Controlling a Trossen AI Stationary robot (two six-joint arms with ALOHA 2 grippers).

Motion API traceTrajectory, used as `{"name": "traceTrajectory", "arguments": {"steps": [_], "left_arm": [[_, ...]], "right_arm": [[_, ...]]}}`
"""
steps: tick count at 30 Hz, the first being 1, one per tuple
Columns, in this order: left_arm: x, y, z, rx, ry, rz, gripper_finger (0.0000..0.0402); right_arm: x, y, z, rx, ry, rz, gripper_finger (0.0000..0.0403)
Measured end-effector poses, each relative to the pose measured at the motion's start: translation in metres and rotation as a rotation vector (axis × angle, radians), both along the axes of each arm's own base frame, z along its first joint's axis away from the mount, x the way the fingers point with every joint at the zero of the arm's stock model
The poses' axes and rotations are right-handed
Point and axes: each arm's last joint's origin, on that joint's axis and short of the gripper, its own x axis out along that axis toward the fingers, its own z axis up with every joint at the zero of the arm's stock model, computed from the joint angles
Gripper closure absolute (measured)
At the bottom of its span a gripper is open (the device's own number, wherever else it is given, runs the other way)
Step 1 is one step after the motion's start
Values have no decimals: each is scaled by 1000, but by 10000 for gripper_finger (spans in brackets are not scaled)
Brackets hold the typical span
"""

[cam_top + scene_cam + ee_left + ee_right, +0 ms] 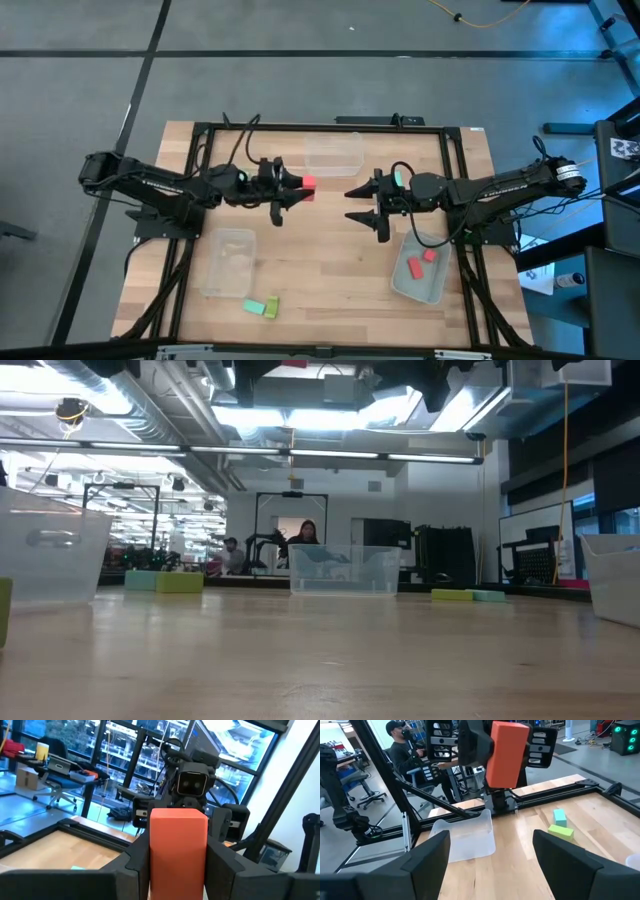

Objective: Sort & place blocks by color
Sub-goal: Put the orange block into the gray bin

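Note:
My left gripper [297, 189] is over the table's middle, pointing right, shut on a red-orange block [308, 185]. My right gripper [352, 204] faces it from the right, open, a short gap away and touching nothing. In the right wrist view its fingers [427, 857] stand wide apart, with the held block [507, 752] ahead. Two more red-orange blocks [421, 261] lie in the right-hand grey bin [405, 285]. A teal block [252, 306] and a lime block [271, 306] lie flat and side by side on the table by its near edge. My left gripper pinches the red-orange block by its two opposite sides [178, 845] between both fingers [137, 860]. The fingers are about level and point toward the table's right. The block's free end [178, 817] sticks out past the fingertips, and the block is lifted clear of the table.
A clear bin [333, 155] stands at the far middle and another [228, 262] at the near left. A dark frame [300, 127] runs round the tabletop. Bare wood lies between the bins. A person [402, 745] is in the room beyond the table.

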Motion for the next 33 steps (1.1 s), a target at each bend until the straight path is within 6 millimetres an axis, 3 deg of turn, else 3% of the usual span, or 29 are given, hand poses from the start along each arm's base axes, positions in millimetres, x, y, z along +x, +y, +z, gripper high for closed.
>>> {"name": "traceTrajectory", "arguments": {"steps": [11,20,24,33], "left_arm": [[1,0,1,-7,-16,-1,282],[39,-3,-2,10,13,-90,282],[51,-5,7,18,-18,-129,282],[54,-8,5,21,15,-158,282]], "right_arm": [[4,0,0,103,-24,-18,114],[37,2,-5,98,-17,-23,114],[47,3,-5,83,-11,-23,114],[46,3,0,88,-38,0,114]]}}
